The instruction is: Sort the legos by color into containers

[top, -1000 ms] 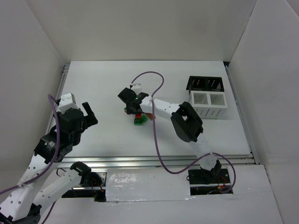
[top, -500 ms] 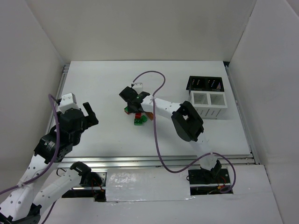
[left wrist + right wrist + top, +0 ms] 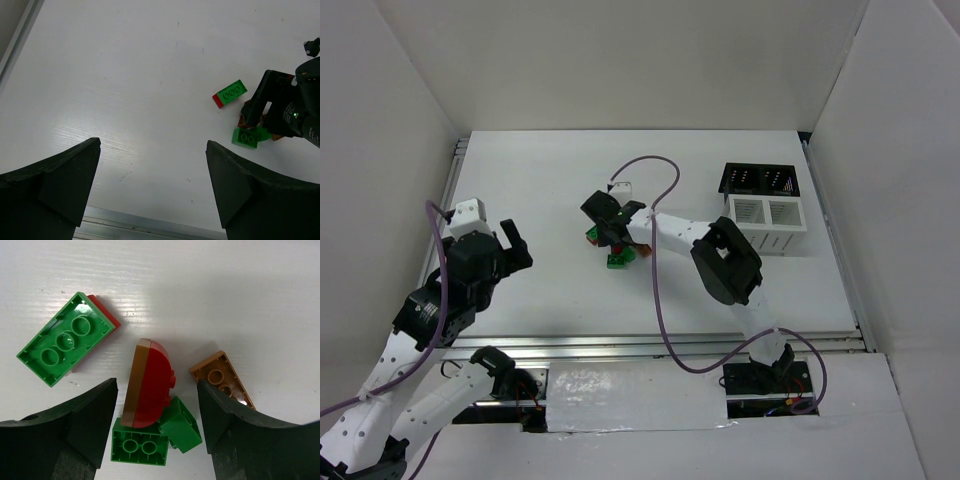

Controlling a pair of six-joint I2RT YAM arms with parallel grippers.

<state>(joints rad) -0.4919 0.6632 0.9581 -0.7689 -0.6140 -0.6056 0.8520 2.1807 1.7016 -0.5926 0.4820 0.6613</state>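
Observation:
Several legos lie in a cluster mid-table. In the right wrist view there are a green-on-red brick (image 3: pixel 65 345), a red rounded brick on an orange-brown plate (image 3: pixel 150 385), two green bricks (image 3: pixel 140 449) (image 3: pixel 182 426) and an orange-brown brick (image 3: pixel 222 380). My right gripper (image 3: pixel 157 390) is open just above them, one finger on each side of the red rounded brick. It shows over the pile (image 3: pixel 618 258) in the top view (image 3: pixel 610 222). The black container (image 3: pixel 760 181) and the white container (image 3: pixel 767 222) stand at the right. My left gripper (image 3: pixel 510 245) is open and empty, far left of the pile.
The left wrist view shows bare white table between my fingers (image 3: pixel 75 170), the green-on-red brick (image 3: pixel 230 93), a green brick (image 3: pixel 245 138) and the right gripper (image 3: pixel 280 107). A purple cable (image 3: pixel 655 290) loops from the right arm. A metal rail (image 3: pixel 650 345) runs along the near edge.
My right gripper has shifted slightly to the right over the pile and stays open. The bricks and my left arm have barely moved.

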